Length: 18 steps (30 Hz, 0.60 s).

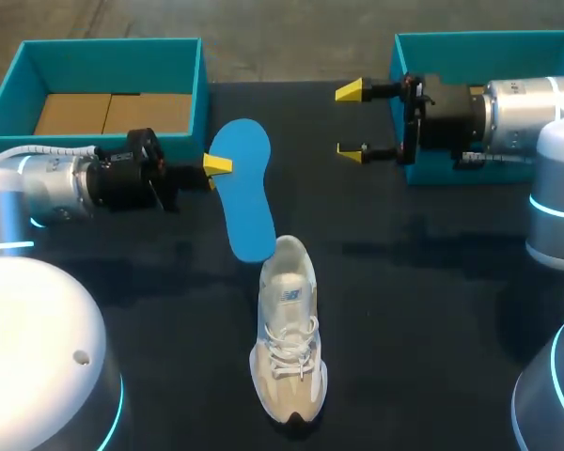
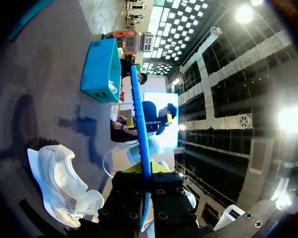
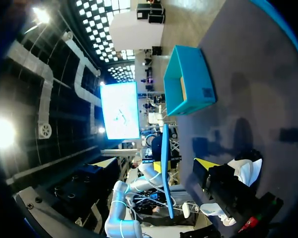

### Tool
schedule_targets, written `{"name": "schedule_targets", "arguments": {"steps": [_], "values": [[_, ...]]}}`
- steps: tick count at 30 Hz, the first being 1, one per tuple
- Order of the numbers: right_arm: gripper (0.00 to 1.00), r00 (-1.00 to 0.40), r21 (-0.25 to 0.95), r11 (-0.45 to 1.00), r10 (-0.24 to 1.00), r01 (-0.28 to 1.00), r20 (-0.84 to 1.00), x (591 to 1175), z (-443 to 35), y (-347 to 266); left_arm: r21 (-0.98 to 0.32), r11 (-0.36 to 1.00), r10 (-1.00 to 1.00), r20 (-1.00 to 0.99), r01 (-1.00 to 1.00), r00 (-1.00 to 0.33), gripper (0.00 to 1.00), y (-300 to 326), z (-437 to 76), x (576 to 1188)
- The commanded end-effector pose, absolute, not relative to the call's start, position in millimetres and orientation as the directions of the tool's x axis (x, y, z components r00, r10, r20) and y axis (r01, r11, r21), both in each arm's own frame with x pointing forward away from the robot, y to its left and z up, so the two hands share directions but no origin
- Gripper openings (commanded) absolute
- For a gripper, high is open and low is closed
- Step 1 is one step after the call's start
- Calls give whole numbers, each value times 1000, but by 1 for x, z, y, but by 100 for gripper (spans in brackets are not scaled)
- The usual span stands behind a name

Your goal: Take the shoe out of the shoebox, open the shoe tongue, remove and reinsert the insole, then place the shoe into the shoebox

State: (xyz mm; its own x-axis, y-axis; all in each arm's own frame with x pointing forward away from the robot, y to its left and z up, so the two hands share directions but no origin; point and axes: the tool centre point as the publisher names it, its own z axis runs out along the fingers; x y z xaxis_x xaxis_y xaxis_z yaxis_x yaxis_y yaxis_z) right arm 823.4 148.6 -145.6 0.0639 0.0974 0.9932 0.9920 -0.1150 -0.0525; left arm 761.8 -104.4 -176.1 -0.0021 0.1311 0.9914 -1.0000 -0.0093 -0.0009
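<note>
shoe [image 1: 289, 343] of white and beige mesh with pale laces, upright on its sole at lower centre of the frame, dark toe toward the bottom edge, heel opening toward the top. matte dark worktop [image 1: 404, 310] beneath. insole [image 1: 242, 188]: thin, flat, smooth blue, rounded at both ends, held above the worktop at upper centre, lower end overlapping the shoe's heel in the head view, contact impossible to judge. left pincer [image 1: 216, 167] closed on the insole's edge, a thin blue strip between its fingers in the left wrist view. right pincer [image 1: 352, 122] at upper right, yellow tips spread wide, nothing between them. teal shoebox [image 1: 19, 94] at upper left, brown cardboard floor showing. second teal box [image 1: 399, 56] at upper right, partly behind the right arm.
</note>
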Motion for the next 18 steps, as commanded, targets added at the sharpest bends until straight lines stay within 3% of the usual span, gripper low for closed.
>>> {"name": "schedule_targets", "arguments": {"steps": [1, 18], "values": [[100, 74, -53, -100, 222, 994, 972, 823, -125, 152, 0, -8, 130, 991, -1000, -1, 0, -104, -177, 761], [100, 153, -98, -118, 698, 988, 699, 810, -51, 185, 0, -8, 130, 991, -1000, -1, 0, -104, -177, 761]]}}
